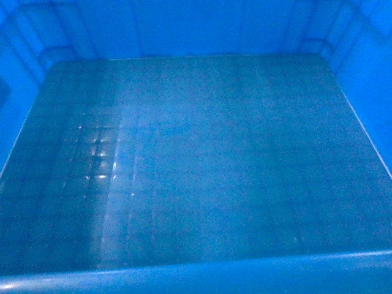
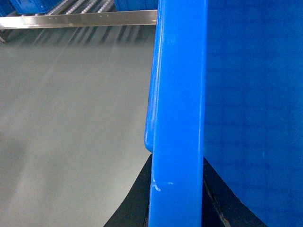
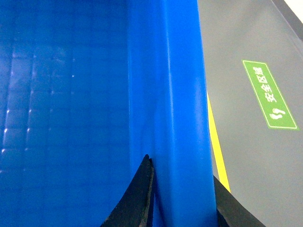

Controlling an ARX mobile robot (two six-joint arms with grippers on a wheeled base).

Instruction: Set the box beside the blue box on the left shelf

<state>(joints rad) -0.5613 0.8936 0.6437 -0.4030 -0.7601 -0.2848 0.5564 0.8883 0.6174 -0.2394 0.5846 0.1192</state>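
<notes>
The box (image 1: 196, 159), a large bright-blue crate with a grid-patterned floor, fills the whole head view from above; neither gripper shows there. In the left wrist view my left gripper (image 2: 176, 189) is shut on the box's left rim (image 2: 177, 94), one black finger on each side of the wall. In the right wrist view my right gripper (image 3: 182, 189) is shut on the box's right rim (image 3: 180, 94), again with one finger inside and one outside. The box hangs above the grey floor. At the top of the left wrist view other blue boxes (image 2: 33, 5) sit on the shelf's rollers.
A steel shelf rail (image 2: 75, 20) with rollers behind it crosses the top of the left wrist view. Grey floor (image 2: 66, 123) lies under the box. A yellow floor line (image 3: 215, 146) and a green floor sign (image 3: 270, 94) lie to the right.
</notes>
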